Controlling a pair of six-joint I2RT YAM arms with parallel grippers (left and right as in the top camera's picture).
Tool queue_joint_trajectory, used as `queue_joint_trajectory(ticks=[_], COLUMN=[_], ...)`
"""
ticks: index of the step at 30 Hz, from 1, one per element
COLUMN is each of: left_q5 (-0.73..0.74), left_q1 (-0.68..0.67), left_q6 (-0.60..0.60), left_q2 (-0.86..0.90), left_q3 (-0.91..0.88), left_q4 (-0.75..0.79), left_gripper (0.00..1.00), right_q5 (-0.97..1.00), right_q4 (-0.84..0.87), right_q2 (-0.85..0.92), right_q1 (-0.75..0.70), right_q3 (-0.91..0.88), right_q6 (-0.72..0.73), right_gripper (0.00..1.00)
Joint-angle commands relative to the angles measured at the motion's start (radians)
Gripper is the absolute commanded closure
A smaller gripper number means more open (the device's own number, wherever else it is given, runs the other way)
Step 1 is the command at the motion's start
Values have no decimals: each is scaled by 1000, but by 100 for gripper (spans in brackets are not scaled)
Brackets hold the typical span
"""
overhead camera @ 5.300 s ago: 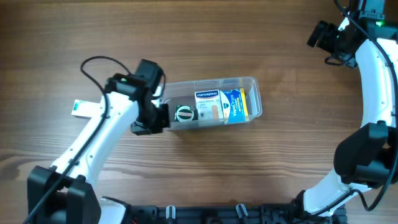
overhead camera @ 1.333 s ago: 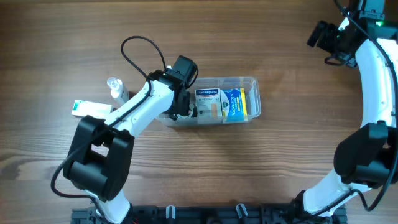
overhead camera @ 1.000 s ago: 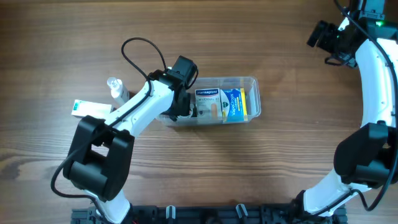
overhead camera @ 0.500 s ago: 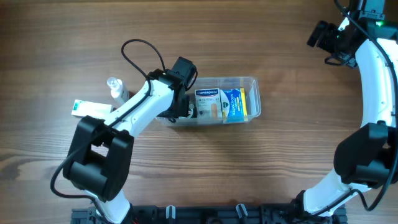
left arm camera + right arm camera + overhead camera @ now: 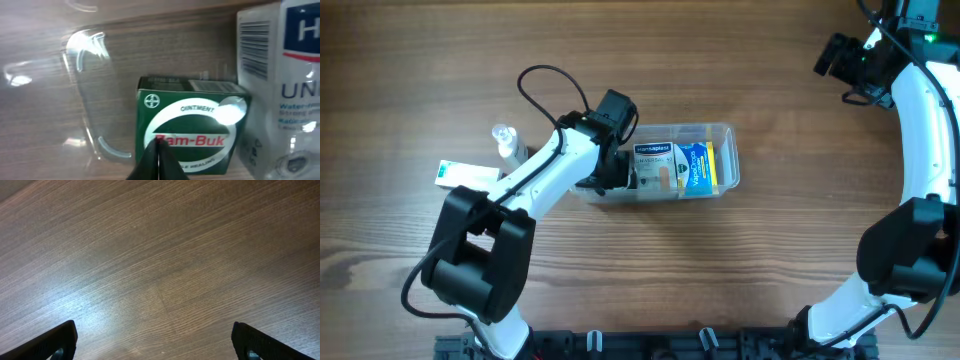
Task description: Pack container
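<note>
The container [image 5: 725,130] is a clear tub in the middle of the table. It holds a white and blue plaster box [image 5: 655,165] and a blue and yellow box [image 5: 698,167]. My left gripper [image 5: 612,175] reaches down into its left end. In the left wrist view its shut fingertips [image 5: 158,150] meet over a green Bam-Buk box [image 5: 192,120], with nothing between them; the tub's clear rounded corner [image 5: 85,55] shows to the left. My right gripper [image 5: 835,55] hangs at the far right, and stands open [image 5: 159,342] over bare wood.
A small clear bottle [image 5: 505,140] stands left of the container, beside my left arm. A flat white and green box [image 5: 455,173] lies further left. My left arm's cable [image 5: 545,85] loops above the tub.
Since the earliest frame my left arm has swung from outside the tub's left end to over it, uncovering the bottle. Over the last second it has barely shifted.
</note>
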Motion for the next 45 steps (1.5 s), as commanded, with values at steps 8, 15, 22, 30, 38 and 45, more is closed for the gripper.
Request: queue_joint_trajectory(ticks=[8,15,22,30,38,45], left_q5=[30,30,29,-36,-50,-58], left_q1=[-2,-2,-2,-2,0,0], left_q6=[-1,-1,2,2,2,2], left_q2=[8,8,9,13,87,88], left_q3=[-1,-1,-1,-1,-1,0], left_q4=[33,84,138,177,182,153], left_gripper=[96,96,96,96,96,96], right_q5=[-5,-5,-5,-5,-5,-5], right_q4=[2,2,2,2,2,2], right_q2=[-26,-26,-26,-26,-26,-26], right_q1=[3,3,3,3,3,3], right_q3=[17,17,17,17,17,17], right_q6=[8,8,8,8,8,8], right_gripper=[0,0,0,0,0,0])
